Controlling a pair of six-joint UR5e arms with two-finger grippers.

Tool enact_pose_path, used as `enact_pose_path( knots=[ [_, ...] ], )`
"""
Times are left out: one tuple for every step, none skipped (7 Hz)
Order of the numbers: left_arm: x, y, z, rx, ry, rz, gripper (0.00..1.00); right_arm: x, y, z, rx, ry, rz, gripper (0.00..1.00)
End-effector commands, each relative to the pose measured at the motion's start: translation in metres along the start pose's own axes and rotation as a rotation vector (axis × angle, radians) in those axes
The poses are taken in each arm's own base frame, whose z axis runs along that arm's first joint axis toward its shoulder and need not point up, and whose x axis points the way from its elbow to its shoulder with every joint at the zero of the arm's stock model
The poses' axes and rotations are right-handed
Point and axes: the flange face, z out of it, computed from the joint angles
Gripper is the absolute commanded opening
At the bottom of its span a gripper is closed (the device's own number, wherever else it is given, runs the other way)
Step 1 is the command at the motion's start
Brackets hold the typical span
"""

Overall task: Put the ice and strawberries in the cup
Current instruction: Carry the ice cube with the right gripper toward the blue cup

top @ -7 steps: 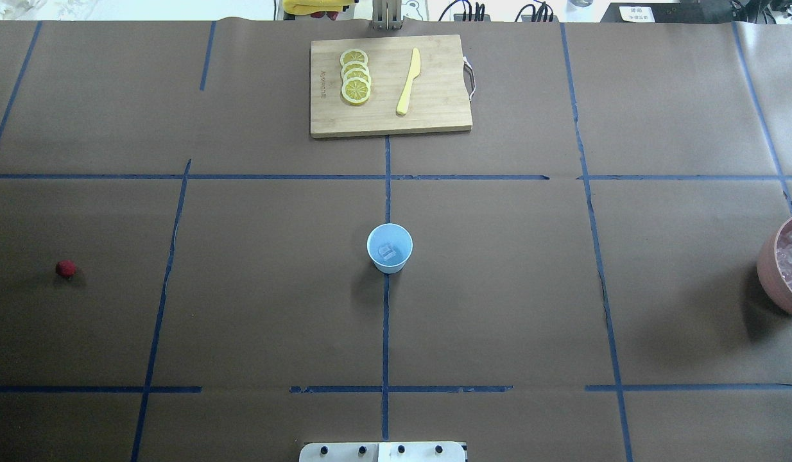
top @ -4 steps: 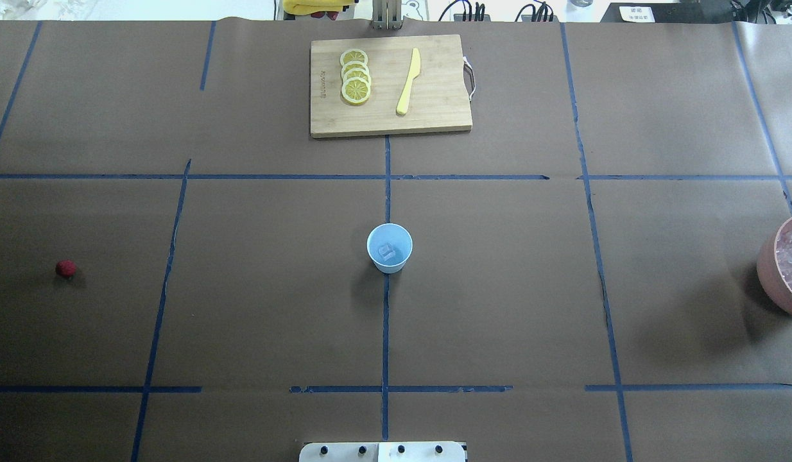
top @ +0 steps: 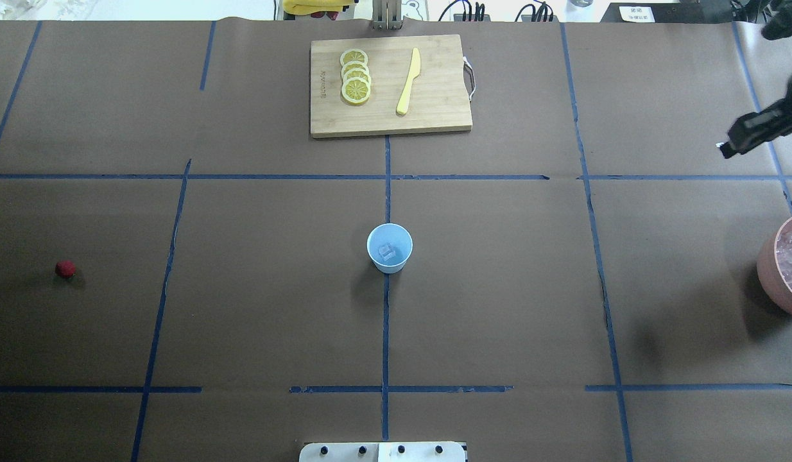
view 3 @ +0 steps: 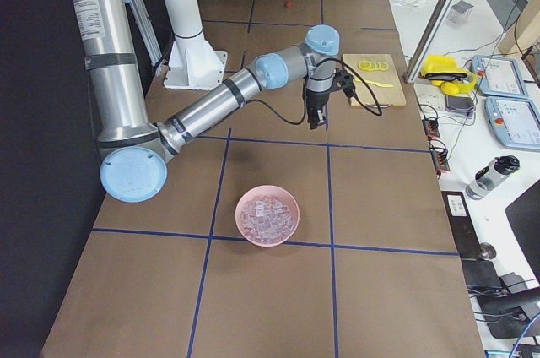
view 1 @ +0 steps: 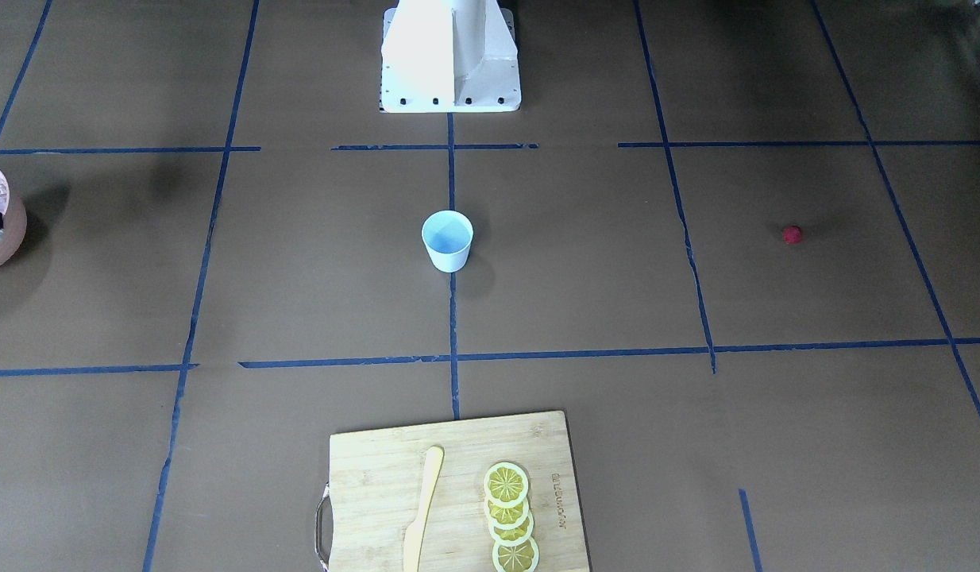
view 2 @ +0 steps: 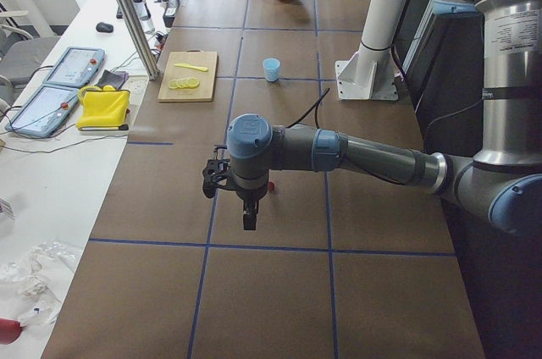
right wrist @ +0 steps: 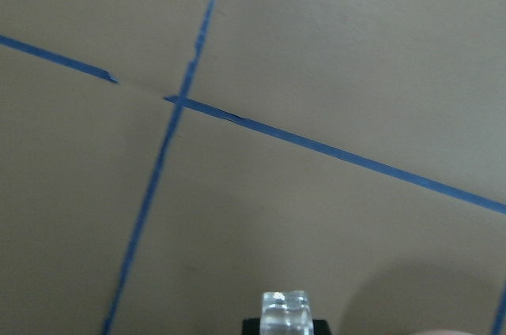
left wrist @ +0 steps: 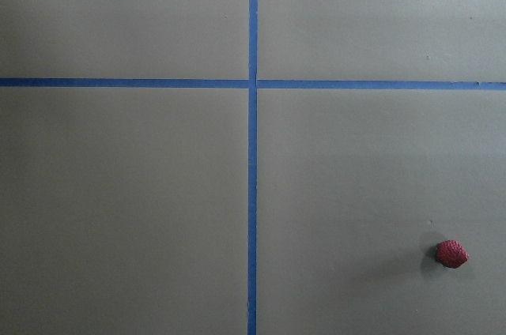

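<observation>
Ferrying step, I'd say: the right arm (view 3: 211,105) hangs over bare table (top: 499,289) beyond the pink bowl (view 3: 240,221) of ice. The cup (top: 388,267), ice showing inside, stands well apart at table centre, and the right gripper (top: 728,145) is clamped on one clear ice cube (right wrist: 286,310), so next comes a long swing over that small mouth before letting go. Near the left gripper (view 2: 247,222), whose jaws I cannot read, lies the strawberry (top: 65,269), far off on the left side.
</observation>
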Motion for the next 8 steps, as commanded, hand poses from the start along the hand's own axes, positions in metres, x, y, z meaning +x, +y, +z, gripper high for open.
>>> enact_pose_path(
  knots=[
    [0.002, 0.002, -0.002, 0.003, 0.000, 0.003, 1.00, -0.139, -0.049, 0.015, -0.044, -0.067, 0.074, 0.00],
    [0.001, 0.002, -0.001, 0.002, 0.000, 0.002, 1.00, -0.207, -0.063, 0.030, -0.067, -0.083, 0.125, 0.00],
    [0.002, 0.002, -0.002, 0.002, 0.000, 0.002, 1.00, -0.277, -0.068, 0.047, -0.056, -0.058, 0.164, 0.00],
    [0.002, 0.002, -0.002, 0.003, 0.000, 0.003, 1.00, -0.339, -0.068, 0.059, -0.051, -0.050, 0.216, 0.00],
    [0.002, 0.002, -0.002, 0.003, -0.002, 0.003, 1.00, -0.397, -0.071, 0.078, -0.049, -0.022, 0.254, 0.00],
    [0.002, 0.002, -0.002, 0.003, -0.003, 0.004, 1.00, -0.445, -0.074, 0.100, -0.016, -0.010, 0.276, 0.00],
    [0.001, 0.002, -0.001, 0.001, -0.003, 0.002, 1.00, -0.461, -0.070, 0.130, -0.005, 0.007, 0.289, 0.00],
    [-0.001, 0.004, 0.000, -0.002, -0.005, -0.001, 1.00, -0.465, -0.066, 0.139, -0.002, 0.021, 0.283, 0.00]
  ],
)
